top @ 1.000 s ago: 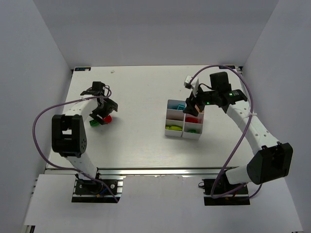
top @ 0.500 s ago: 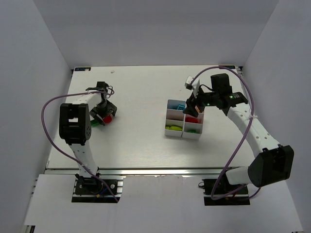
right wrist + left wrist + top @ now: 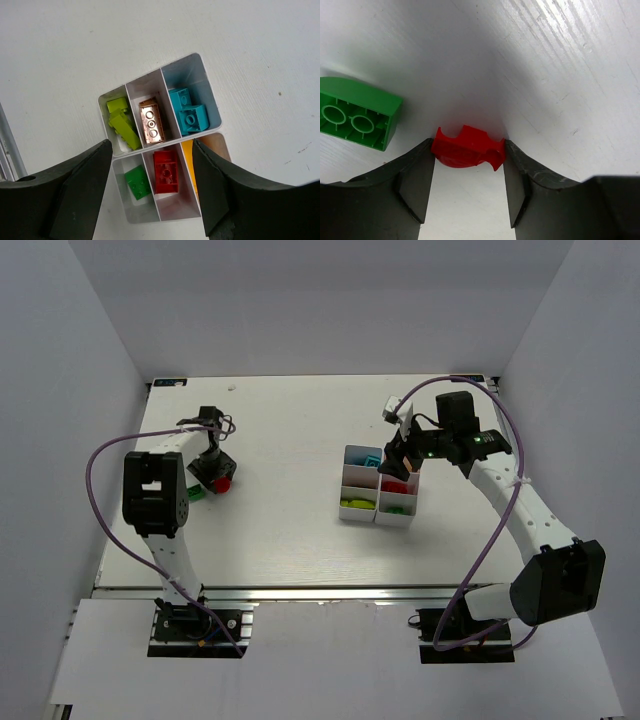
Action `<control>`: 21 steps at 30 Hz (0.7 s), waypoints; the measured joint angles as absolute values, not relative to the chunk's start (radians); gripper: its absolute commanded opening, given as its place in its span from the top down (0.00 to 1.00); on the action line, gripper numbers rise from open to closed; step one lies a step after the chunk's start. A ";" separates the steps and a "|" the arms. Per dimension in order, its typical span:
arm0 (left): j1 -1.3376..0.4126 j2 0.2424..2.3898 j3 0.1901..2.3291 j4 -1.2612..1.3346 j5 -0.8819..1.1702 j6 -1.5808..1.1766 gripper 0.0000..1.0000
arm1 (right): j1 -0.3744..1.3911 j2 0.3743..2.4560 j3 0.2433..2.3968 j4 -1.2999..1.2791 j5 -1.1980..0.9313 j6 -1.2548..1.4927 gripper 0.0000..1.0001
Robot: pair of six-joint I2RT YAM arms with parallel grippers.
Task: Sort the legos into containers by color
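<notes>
A red lego (image 3: 467, 148) lies on the white table with my left gripper (image 3: 468, 161) shut on it, one finger pressing each side. To its left lies a green lego (image 3: 357, 119), apart from the fingers. From above, the left gripper (image 3: 215, 475) covers most of the red lego (image 3: 224, 483), with the green lego (image 3: 194, 494) beside it. My right gripper (image 3: 150, 150) hangs open and empty over the containers (image 3: 200, 56). Their bins hold lime green legos (image 3: 122, 122), an orange one (image 3: 151, 121), cyan ones (image 3: 190, 112), a green one (image 3: 137, 182), a red one (image 3: 166, 171) and a yellow one (image 3: 187, 155).
The containers (image 3: 395, 521) stand right of the table's middle, under the right gripper (image 3: 400, 460). Grey walls close the table on the left, right and back. A purple cable loops beside each arm.
My left gripper dropped onto the red lego and its jaws closed against it. The right gripper stayed over the containers, open as before.
</notes>
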State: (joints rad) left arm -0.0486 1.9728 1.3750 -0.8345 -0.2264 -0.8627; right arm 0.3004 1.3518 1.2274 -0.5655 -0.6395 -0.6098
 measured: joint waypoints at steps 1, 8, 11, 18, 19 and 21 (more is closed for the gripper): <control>-0.049 1.971 1.372 -0.831 -0.224 -0.858 0.76 | 0.300 1.351 1.227 -0.566 -0.640 -0.610 0.30; -0.105 1.893 1.307 -0.810 -0.168 -0.795 0.88 | 0.290 1.331 1.222 -0.554 -0.643 -0.606 0.30; -0.198 1.766 1.258 -0.785 -0.129 -0.764 0.95 | 0.285 1.315 1.212 -0.541 -0.651 -0.595 0.30; -0.505 1.418 1.108 -0.505 -0.008 -0.695 1.00 | 0.240 1.279 1.180 -0.472 -0.656 -0.536 0.29; -0.544 1.381 1.074 -0.439 0.014 -0.688 1.00 | 0.223 1.273 1.179 -0.463 -0.655 -0.525 0.29; -0.602 1.346 1.032 -0.341 0.036 -0.679 1.00 | 0.192 1.263 1.179 -0.435 -0.654 -0.503 0.29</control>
State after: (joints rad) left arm -0.6022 1.3460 1.0317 -0.3412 0.0364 -0.6788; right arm 0.1917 1.2633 1.1793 -0.4351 -0.6544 -0.5030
